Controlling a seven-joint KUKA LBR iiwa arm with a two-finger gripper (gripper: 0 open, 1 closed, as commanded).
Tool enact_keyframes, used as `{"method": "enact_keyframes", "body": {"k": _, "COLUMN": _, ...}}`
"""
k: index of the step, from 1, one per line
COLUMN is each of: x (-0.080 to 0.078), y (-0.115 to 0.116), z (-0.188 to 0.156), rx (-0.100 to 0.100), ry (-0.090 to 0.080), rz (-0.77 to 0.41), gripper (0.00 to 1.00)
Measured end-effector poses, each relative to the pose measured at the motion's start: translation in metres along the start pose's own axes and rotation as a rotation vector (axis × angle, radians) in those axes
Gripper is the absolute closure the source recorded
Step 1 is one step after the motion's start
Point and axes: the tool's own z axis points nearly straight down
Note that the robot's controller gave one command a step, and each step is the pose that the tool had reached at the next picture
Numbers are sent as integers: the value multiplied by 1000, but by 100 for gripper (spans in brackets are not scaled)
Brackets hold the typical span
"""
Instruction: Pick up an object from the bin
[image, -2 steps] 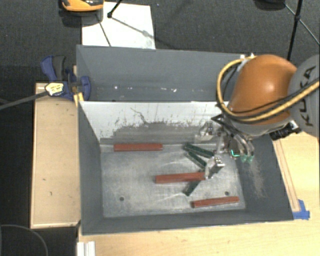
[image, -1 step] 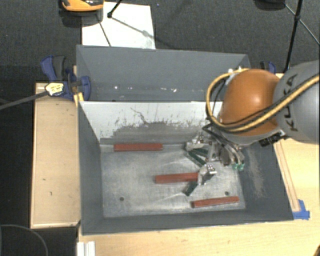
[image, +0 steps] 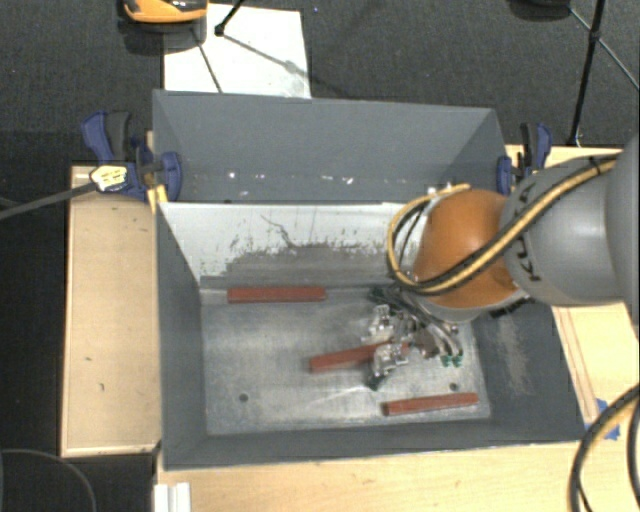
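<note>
Orange wrist cover (image: 462, 250) uppermost, my jaws hover at the middle brown bar's (image: 335, 361) right end, gap I cannot tell: approach step, I judge, next needing a square clamp.

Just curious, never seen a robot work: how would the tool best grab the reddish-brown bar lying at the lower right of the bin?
Grip the reddish-brown bar probably at its middle, across its narrow width, coming straight down from above. It lies flat on the bin floor, long and thin, with bare floor along both long sides.
</note>
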Motion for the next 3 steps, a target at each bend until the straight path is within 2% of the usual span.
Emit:
{"method": "enact_keyframes", "body": {"k": 1, "x": 0, "y": 0, "z": 0, "rx": 0, "ry": -2, "rz": 0, "gripper": 100}}
{"method": "enact_keyframes", "body": {"k": 2, "x": -5, "y": 2, "z": -39, "rx": 3, "ry": 2, "rz": -4, "gripper": 100}}
{"method": "enact_keyframes", "body": {"k": 3, "x": 20, "y": -5, "z": -134, "rx": 4, "ry": -2, "rz": -7, "gripper": 100}}
